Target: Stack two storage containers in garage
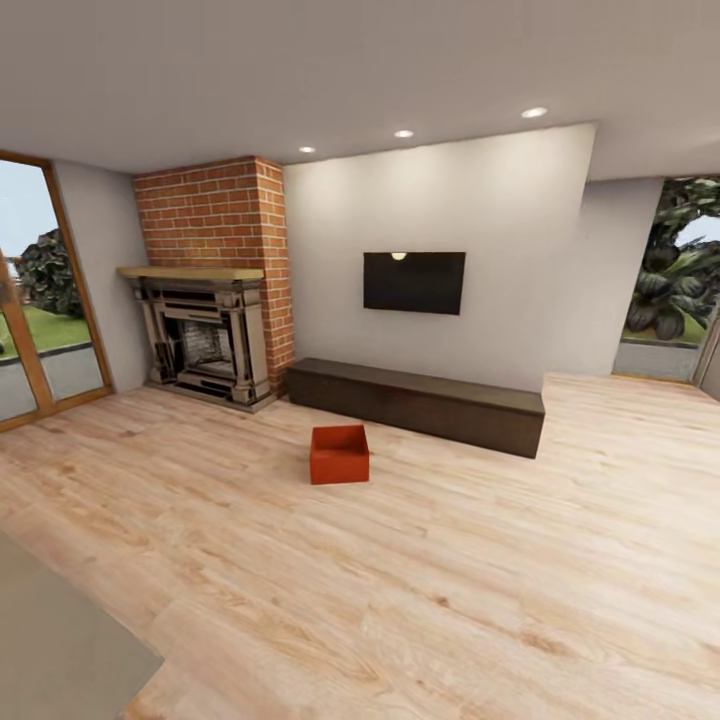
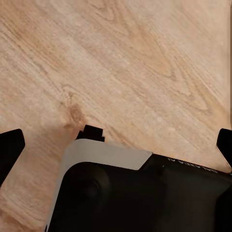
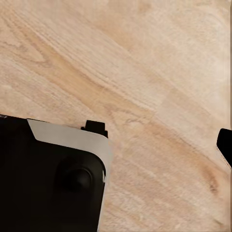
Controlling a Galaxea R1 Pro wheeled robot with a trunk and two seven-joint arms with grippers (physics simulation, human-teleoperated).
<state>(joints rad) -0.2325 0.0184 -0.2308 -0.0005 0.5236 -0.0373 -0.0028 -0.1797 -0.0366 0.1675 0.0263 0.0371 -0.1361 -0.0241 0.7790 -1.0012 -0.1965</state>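
One orange-red open-topped storage container (image 1: 339, 454) stands on the light wood plank floor (image 1: 420, 560) of the living room, a short way in front of the long dark cabinet (image 1: 420, 403). The second container is out of view. In the left wrist view my left gripper (image 2: 118, 145) hangs open over the planks, a black fingertip (image 2: 9, 147) at each side and nothing between them. In the right wrist view my right gripper (image 3: 116, 145) shows one black fingertip (image 3: 225, 144) far out at the edge, so it reads as open and empty. The garage is out of view.
A red-brick fireplace column (image 1: 215, 275) stands at the back left and a black TV (image 1: 414, 282) hangs on the white wall. Glass doors (image 1: 35, 300) are at the left, a window (image 1: 680, 270) at the right. A grey block's corner (image 1: 60, 640) sits near left. My dark base (image 2: 145, 193) shows under both wrists.
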